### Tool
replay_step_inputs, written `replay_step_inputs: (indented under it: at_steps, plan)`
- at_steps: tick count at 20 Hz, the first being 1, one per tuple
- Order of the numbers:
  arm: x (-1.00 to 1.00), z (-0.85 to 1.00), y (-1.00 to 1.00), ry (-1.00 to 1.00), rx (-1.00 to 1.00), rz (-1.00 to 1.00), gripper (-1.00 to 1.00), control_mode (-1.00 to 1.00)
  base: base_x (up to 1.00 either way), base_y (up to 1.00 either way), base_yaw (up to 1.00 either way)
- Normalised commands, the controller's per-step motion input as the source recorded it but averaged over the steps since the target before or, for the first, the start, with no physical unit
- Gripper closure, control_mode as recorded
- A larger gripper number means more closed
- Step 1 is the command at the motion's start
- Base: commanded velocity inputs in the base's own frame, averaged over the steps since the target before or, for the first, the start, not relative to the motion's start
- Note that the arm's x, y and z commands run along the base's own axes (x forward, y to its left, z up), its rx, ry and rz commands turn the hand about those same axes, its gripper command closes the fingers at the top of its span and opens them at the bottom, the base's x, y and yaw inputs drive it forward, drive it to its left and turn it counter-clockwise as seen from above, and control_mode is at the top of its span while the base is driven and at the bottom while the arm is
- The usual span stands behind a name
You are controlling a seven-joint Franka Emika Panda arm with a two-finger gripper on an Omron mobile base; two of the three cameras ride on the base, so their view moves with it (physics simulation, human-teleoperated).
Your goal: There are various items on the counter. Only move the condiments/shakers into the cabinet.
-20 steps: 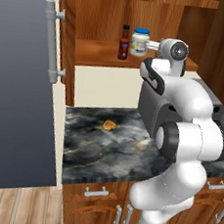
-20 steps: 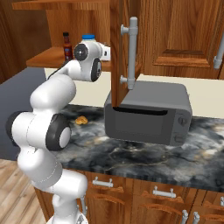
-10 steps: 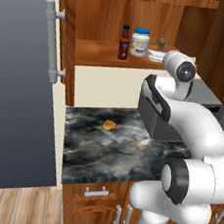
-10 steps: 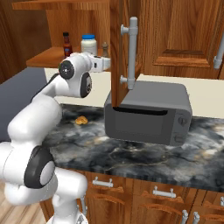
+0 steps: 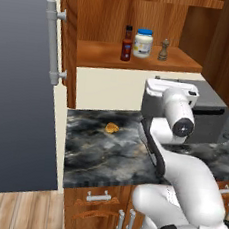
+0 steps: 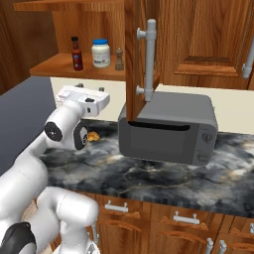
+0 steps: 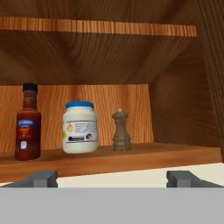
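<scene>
Cabinet shelf [image 5: 138, 60] bearing sauce bottle [image 5: 127, 43], jar [image 5: 143, 43], shaker [image 5: 164, 50], counter [image 5: 112, 151] with food lump [image 5: 112, 128]

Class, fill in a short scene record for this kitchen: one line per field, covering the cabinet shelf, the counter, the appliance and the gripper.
Shelf contents: red sauce bottle, blue-lidded white jar, brown shaker, upright in a row
Shelf: cabinet, door open
Counter: orange-tan food lump on the dark marbled counter
Appliance: grey toaster oven on the counter
Gripper: gripper open, holding nothing, facing the shelf
Task state: all three condiments shelved
</scene>
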Motion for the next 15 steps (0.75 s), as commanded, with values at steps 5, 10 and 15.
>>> replay_step_inputs:
  at_steps: [5, 10, 15]
  plan:
    - [-1.00, -0.06, 0.00, -0.46, 0.00, -0.01, -1.00, -1.00, 0.00, 0.00, 0.00]
    - [-1.00, 0.00, 0.00, -0.46, 0.00, 0.00, -1.00, -1.00, 0.00, 0.00, 0.00]
    - [-1.00, 0.00, 0.00, -0.39, 0.00, -0.01, -1.00, -1.00, 0.00, 0.00, 0.00]
